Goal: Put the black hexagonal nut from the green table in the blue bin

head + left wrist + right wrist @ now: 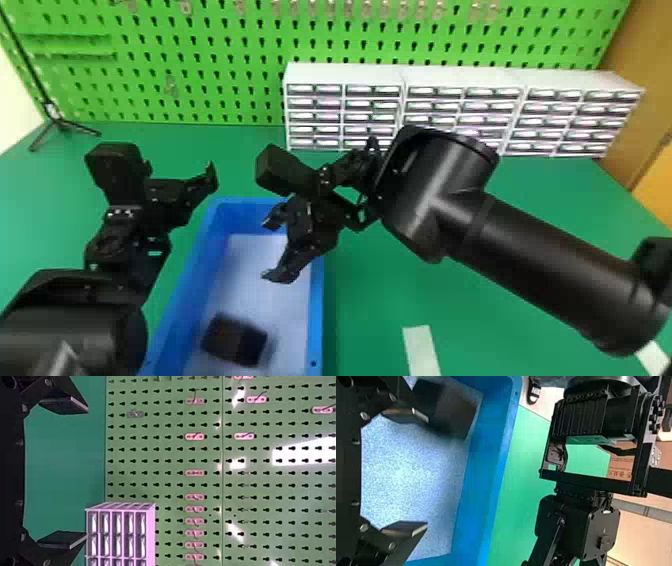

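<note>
Showing in the blue bin point(316, 325) is the black nut point(235, 341), in the part close to the robot. It looks fuzzy, so I cannot tell if it touches the pale bottom. A white strip point(421, 350) is on the green table point(370, 305), to the right of the bin. A bit farther off, the right gripper point(270, 249) is above the bin, past the nut. Its two fingers point(403, 530) are wide apart, with nothing between them. The left gripper point(200, 189) is over on the left side, above the table and near the bin. Its fingers point(63, 405) are wide apart too, and they hold nothing. Far back on the table, to the right, white drawers point(345, 72) sit in a row. On the far left is a thin black stand point(60, 122). Behind it all is a tall green board point(200, 75) full of little holes.
</note>
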Available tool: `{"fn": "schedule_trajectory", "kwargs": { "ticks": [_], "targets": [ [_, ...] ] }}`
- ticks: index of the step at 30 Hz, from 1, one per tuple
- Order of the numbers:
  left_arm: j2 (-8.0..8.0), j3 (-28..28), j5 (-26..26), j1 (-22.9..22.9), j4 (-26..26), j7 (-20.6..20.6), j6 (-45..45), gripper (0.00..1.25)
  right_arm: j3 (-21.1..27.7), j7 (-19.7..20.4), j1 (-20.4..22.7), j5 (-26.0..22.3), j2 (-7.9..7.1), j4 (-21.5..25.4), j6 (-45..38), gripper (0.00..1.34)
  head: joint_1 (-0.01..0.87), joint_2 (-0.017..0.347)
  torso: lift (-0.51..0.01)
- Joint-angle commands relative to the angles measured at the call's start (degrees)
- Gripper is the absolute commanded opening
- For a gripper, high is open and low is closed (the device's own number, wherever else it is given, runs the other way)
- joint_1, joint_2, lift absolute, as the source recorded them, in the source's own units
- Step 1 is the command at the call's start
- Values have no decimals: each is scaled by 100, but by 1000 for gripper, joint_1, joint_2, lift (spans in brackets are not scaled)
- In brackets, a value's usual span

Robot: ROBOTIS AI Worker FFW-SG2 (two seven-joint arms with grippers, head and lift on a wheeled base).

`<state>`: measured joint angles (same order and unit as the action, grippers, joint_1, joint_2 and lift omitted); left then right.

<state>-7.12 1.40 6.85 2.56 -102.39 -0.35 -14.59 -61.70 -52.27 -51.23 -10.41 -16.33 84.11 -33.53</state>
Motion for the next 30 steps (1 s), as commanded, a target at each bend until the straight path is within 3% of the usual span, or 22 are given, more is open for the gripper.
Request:
{"fn": "schedule_trajectory", "kwargs": {
  "ticks": [1,19,30],
  "targets": [
    [0,-9,1,-1,0,0,0,1086,0,-3,-1,13,-2,0,-4,1267,683,28,-96],
    [-9,-9,1,8,0,0,0,1086,35,-3,34,30,-11,9,-4,1255,683,28,-96],
    [-18,0,1,-1,0,0,0,1086,519,-161,263,39,-29,18,22,1256,683,28,-96]
  ]
}}
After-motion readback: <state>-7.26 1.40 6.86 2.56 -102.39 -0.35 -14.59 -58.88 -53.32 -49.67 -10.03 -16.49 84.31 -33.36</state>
